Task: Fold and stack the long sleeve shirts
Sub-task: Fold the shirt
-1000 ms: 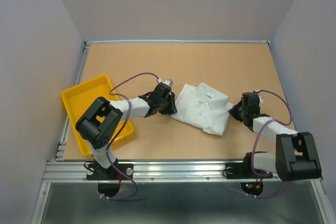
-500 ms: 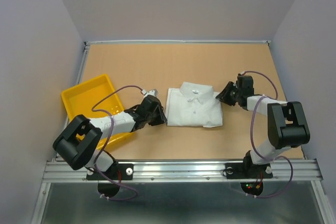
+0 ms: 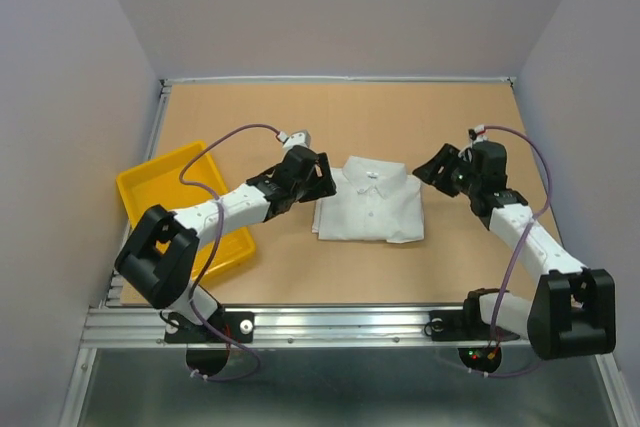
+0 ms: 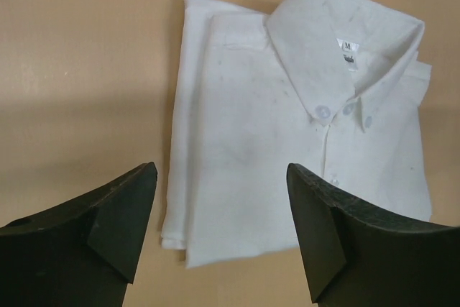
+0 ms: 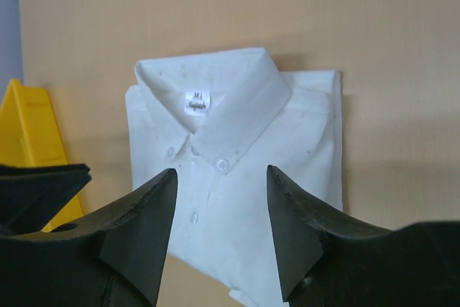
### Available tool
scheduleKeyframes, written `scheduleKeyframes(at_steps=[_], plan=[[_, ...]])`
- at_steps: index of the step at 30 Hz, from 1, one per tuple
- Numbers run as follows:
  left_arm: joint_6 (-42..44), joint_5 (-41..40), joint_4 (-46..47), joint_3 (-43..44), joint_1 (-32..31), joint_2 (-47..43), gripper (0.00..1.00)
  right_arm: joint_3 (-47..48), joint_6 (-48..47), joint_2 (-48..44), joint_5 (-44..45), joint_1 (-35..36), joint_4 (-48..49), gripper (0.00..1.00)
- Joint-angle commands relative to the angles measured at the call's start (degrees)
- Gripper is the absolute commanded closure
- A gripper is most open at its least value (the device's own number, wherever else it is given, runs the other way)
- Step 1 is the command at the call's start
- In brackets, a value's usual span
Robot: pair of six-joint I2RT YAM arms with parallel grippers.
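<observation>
Long sleeve shirt (image 3: 368, 212) lies flat on the table (image 3: 300, 117) as a tidy rectangle: collar (image 4: 345, 41) up, button front showing, sleeves tucked out of sight. It sits between the two grippers, and neither touches it.

Left gripper (image 4: 219, 174): jaws spread, nothing pinched. It hovers above, with the shirt's layered side edge just ahead of and below the fingertips. Right gripper (image 5: 221, 174): jaws apart too, nothing held. The collar end is straight ahead of them and the opposite side edge is off towards the right-hand jaw.

My read: the fold looks finished and both arms are off the cloth, so we're at the handover from folding to stacking. Only one shirt is visible, so I can't tell where the stack goes. The yellow tray (image 3: 150, 187) sits behind the left jaws, on the far side from the shirt; it may or may not be the target.

The next move probably needs both jaws low at opposite side edges, each pinching every layer, then a level lift together. The fabric is thin, so a one-sided or top-layer grab would likely let the fold spill open.
</observation>
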Motion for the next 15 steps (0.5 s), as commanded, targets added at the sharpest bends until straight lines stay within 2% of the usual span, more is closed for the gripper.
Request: scheduleKeyframes(at_steps=[1, 6, 10, 11, 13, 15], plan=[[4.0, -0.9, -2.5, 5.4, 0.2, 7.7, 0.17, -6.8, 2.0, -4.5, -0.9, 0.5, -3.7, 0.42], [4.1, 0.8, -2.3, 7.9, 0.3, 13.5, 0.23, -11.6, 3.0, -7.6, -2.2, 0.8, -3.8, 0.42], [3.8, 1.7, -1.6, 8.6, 0.2, 16.3, 0.34, -13.3, 3.6, -9.9, -3.3, 1.0, -3.9, 0.43], [3.7, 1.8, -1.5, 8.6, 0.2, 16.5, 0.41, -13.5, 3.9, -10.3, -4.0, 1.0, -3.9, 0.43], [3.5, 1.9, -1.4, 8.5, 0.2, 17.1, 0.46, -13.9, 4.5, -10.4, -4.5, 1.4, -4.1, 0.44], [3.0, 2.1, -1.1, 8.1, 0.2, 17.2, 0.61, -14.7, 4.8, -10.6, -4.5, 1.5, -4.0, 0.44]])
